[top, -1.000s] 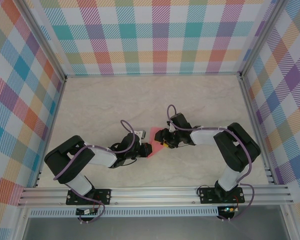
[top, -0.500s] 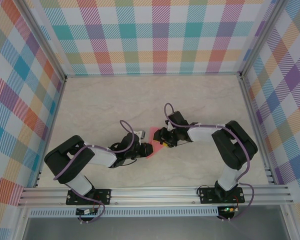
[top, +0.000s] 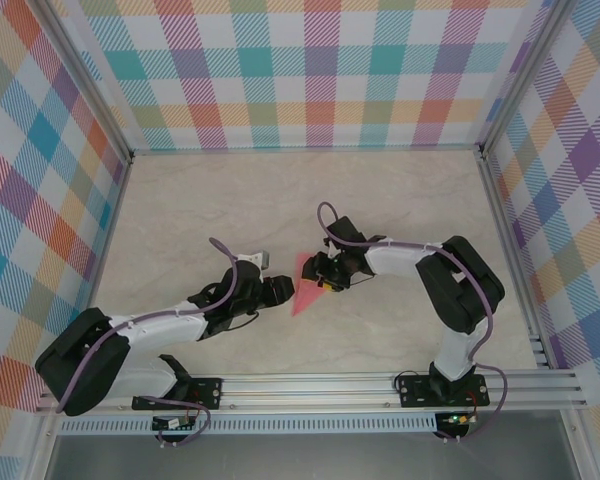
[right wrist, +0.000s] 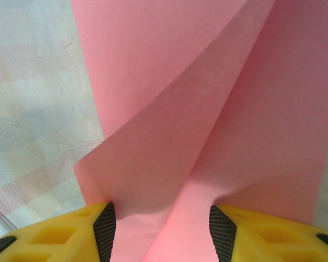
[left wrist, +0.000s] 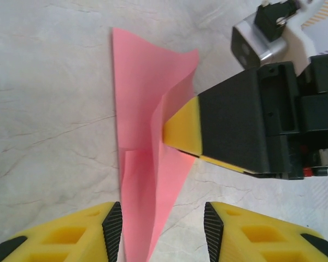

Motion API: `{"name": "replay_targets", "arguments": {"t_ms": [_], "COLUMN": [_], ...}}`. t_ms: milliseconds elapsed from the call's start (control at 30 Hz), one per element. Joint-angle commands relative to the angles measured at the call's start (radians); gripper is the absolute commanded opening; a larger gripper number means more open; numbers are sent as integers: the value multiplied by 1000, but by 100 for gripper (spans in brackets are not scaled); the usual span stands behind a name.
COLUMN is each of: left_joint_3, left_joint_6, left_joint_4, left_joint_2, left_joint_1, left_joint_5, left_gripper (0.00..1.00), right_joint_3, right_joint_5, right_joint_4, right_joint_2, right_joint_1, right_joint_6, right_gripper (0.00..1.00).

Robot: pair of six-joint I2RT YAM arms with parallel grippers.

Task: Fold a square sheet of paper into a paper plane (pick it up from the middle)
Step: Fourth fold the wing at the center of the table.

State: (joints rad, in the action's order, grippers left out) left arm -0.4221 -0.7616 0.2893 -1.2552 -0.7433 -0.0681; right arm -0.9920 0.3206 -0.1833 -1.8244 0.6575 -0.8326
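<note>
Right end effector (right wrist: 159,229) touches creased, pointed salmon-pink paper (left wrist: 142,103).

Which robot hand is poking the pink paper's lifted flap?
The right gripper: its yellow fingertip meets the paper's raised flap; the left gripper is raised clear of the paper.

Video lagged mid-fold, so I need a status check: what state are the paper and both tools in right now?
Sheet of paper: partly folded to a point, one flap lifted.
Left tool: open, raised clear of the paper, to its left.
Right tool: open, at the raised flap.
</note>
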Motion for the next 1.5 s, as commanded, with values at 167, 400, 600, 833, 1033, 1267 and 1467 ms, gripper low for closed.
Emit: {"name": "replay_targets", "arguments": {"t_ms": [167, 400, 600, 833, 1033, 1267, 1467], "left_joint_3": [13, 14, 12, 16, 2, -31, -44], "left_joint_6": [-40, -30, -35, -49, -52, -48, -47], "left_joint_4": [-17, 59, 138, 217, 239, 230, 229], "left_joint_2": [-34, -62, -125, -159, -204, -254, -269], "left_joint_1": [33, 41, 41, 41, 41, 41, 41], "left_joint_5": [-18, -68, -128, -161, -191, -197, -178], "left_gripper": [41, 37, 28, 19, 15, 13, 13], "right_joint_3": [-42, -121, -165, -196, -223, -230, -232], "right_joint_5": [-187, -231, -242, -250, -249, -247, -251], "right_joint_4": [-209, -299, -339, -373, -403, -407, -410], "right_joint_2": [-148, -205, -245, -281, -321, -343, -355], "right_joint_1": [31, 52, 62, 62, 62, 62, 62], "right_joint_6": [58, 67, 68, 56, 32, 27, 27], "right_gripper": [58, 64, 67, 67, 67, 67, 67]}}
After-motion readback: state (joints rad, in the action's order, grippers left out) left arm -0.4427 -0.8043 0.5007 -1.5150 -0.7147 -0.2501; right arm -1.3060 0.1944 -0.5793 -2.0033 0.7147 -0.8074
